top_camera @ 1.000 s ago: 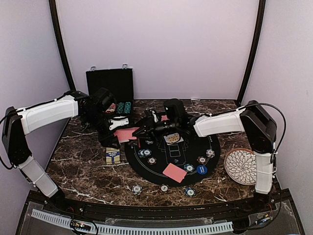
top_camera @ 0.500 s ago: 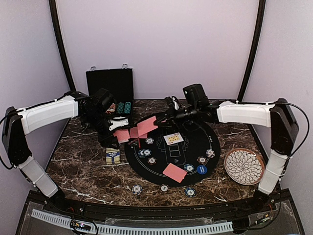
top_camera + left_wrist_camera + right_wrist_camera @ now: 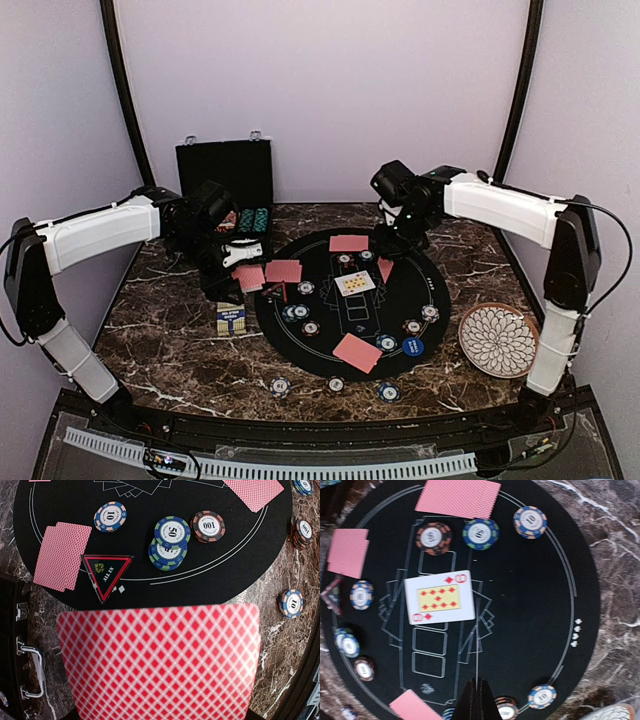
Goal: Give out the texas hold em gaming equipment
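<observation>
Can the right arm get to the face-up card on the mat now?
Probably yes: the face-up card lies uncovered near the right gripper, chips clear of it. But its fingers look shut on a red-backed card, so no grasp yet.

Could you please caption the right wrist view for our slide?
Face-up diamonds card on the black mat, ringed by chips and red-backed cards.

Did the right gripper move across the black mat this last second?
Yes. The right gripper, shut on a red-backed card, swung from the black mat's left edge to its far-right side.
</observation>
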